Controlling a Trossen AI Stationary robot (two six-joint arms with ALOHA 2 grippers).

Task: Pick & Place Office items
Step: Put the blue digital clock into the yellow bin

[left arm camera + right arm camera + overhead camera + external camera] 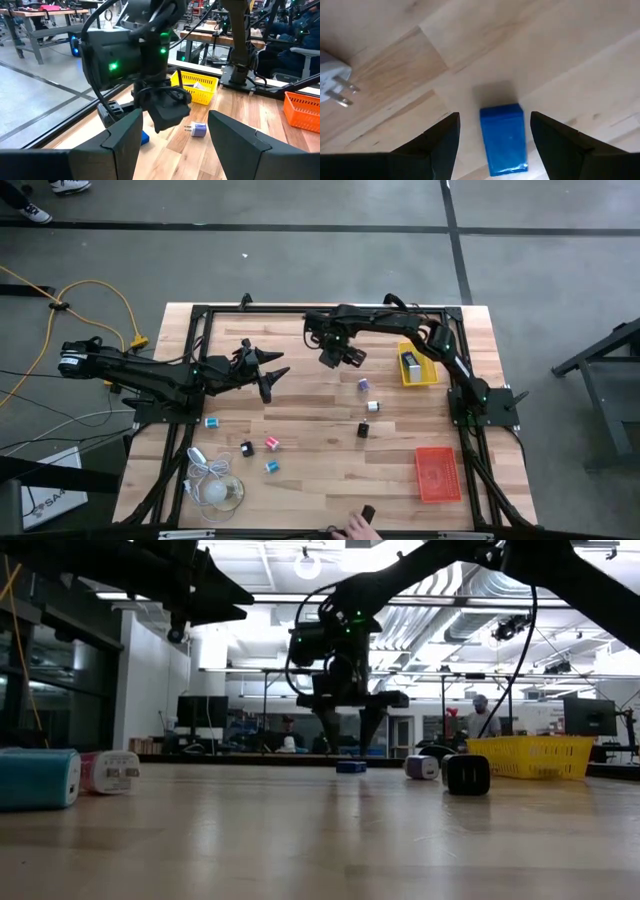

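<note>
A blue block (504,138) lay flat on the wooden surface (320,450), directly below the right end effector (494,131), whose two dark fingers (440,140) stood spread to either side of it, apart from it and grasping nothing. In the low view the same block (351,767) sat on the surface under the fingertips of that end effector (351,730), which hung just above it. A purple plug (363,384) lay near it, toward the yellow tray (418,368), which held a small item. Other items were scattered over the middle of the surface: a white piece (374,406), a black piece (364,430), a pink piece (271,443), a second black one (246,448), and two teal ones (212,422) (270,466).

The left end effector (268,372) hovered above the surface, well apart from the block, its fingers (125,142) released and empty, pointed toward the right arm. An orange tray (437,473) lay near the right front corner. A white bulb (217,491) with its cord rested at the left front corner. A person's hand (357,529) showed at the front edge.
</note>
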